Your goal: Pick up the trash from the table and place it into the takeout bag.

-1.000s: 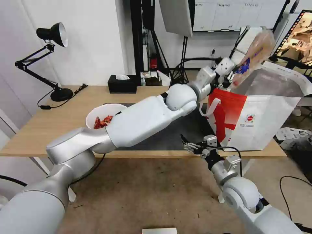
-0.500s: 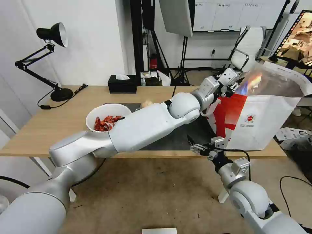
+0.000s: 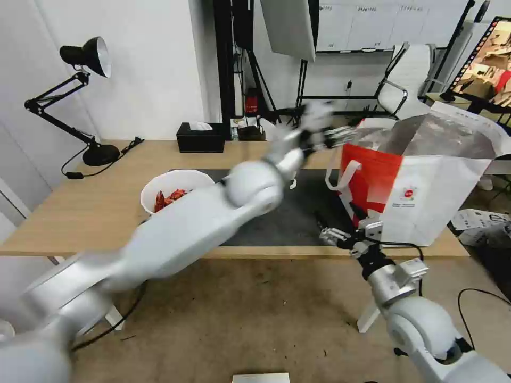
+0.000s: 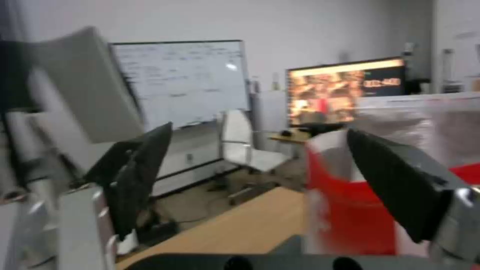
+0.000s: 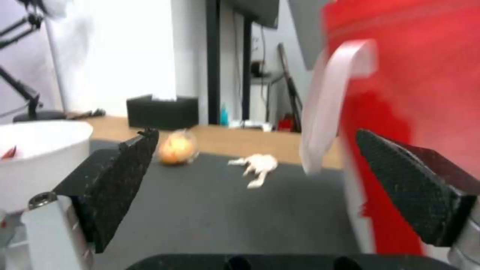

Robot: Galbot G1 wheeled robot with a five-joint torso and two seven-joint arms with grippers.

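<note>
The right gripper [image 3: 336, 235] hovers at the table's [image 3: 69, 207] near edge with its jaws spread wide and empty, the takeout bag [image 3: 426, 197] just beyond it. Ahead of it on the grey mat [image 5: 210, 210] lie the beige lump [image 5: 176, 149] and tissue wad [image 5: 256, 168], with the white bowl of crayfish shells [image 3: 169, 190] off to one side. Farther back, the left gripper [image 3: 340, 135] is wide open and empty beside the bag's rim.
</note>
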